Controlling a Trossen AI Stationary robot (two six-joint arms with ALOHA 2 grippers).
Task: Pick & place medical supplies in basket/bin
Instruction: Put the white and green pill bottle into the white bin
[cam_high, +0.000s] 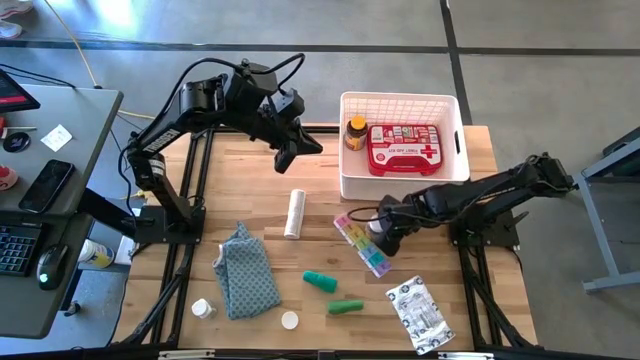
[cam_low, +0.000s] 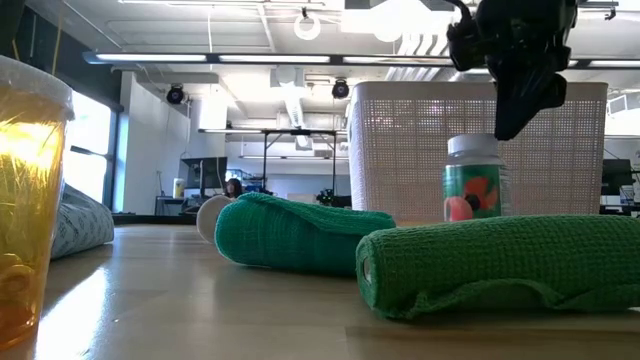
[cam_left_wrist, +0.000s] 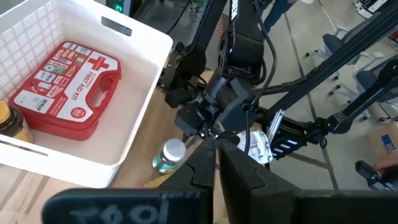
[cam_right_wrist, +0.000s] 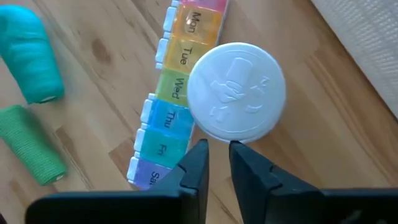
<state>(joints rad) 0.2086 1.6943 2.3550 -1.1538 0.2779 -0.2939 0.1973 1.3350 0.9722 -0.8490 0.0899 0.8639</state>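
Note:
The white slotted bin (cam_high: 400, 97) stands at the table's far right. It holds the red first-aid case (cam_high: 403, 148) and an amber bottle (cam_high: 355, 132). My right gripper (cam_high: 381, 238), fingers slightly open, points down just over the near edge of a white-capped bottle (cam_right_wrist: 236, 90) with a green label (cam_low: 472, 190). That bottle stands upright beside the rainbow pill organizer (cam_high: 363, 244). My left gripper (cam_high: 290, 152) hangs slightly open and empty above the table, left of the bin. A white roll (cam_high: 294, 213), two green tubes (cam_high: 320, 281) (cam_high: 345, 306) and a silver-white packet (cam_high: 420, 313) lie on the wood.
A blue-grey patterned cloth (cam_high: 245, 270) lies at the near left, with a small capped bottle (cam_high: 203, 308) and a white cap (cam_high: 290, 320) near it. A desk with a keyboard and phone (cam_high: 50, 185) stands beyond the table's left edge. Bare wood (cam_high: 230, 180) lies under the left arm.

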